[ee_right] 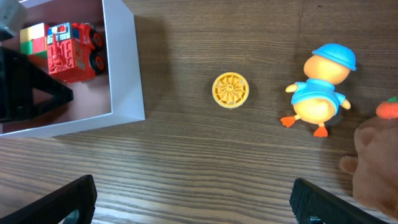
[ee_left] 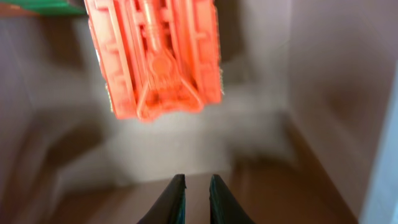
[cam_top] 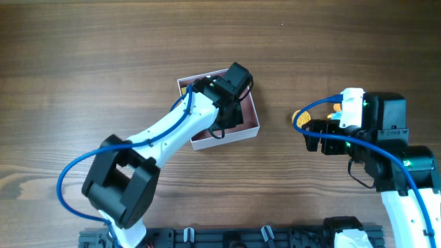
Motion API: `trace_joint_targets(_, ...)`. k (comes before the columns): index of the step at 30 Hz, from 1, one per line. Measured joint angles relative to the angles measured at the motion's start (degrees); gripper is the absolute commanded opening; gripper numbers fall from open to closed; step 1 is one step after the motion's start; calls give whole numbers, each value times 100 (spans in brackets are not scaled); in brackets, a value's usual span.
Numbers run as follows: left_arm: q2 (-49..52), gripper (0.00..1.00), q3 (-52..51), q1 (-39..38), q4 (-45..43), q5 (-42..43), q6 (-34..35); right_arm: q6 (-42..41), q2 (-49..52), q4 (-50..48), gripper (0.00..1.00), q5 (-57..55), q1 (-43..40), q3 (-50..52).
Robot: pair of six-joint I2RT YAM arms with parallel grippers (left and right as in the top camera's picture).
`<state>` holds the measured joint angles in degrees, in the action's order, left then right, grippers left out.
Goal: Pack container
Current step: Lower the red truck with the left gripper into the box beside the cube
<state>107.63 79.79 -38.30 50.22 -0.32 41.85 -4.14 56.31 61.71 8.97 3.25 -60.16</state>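
1. container: sat near the middle of the table; white walls, pink inside; already held a red truck and coloured blocks.
2. left gripper: hung inside the container, fingers narrowed almost to touching, nothing between them. Faced an orange top, probably that same truck, though too blurred to be sure.
3. right gripper: hovered over bare table to the right of the container, fingers spread wide, empty.
4. yellow disc: lay flat straight ahead of the right fingers, slightly right of their midline, near the container's wall but apart from it. Round, so no long axis to square up to.
5. duck: lay further right, head pointing away from the fingers.
6. brown plush: at the far right edge, mostly cut off.

Judged: loose toys all on the right arm's side, well apart from the left; disc the nearest pick, then a carry leftward over the wall.
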Motion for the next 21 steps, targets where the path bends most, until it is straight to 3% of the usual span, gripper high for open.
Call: trace_joint_targets(21,92,21,-2,474,-481,-326,-155,0,0,0,100,0,0,0)
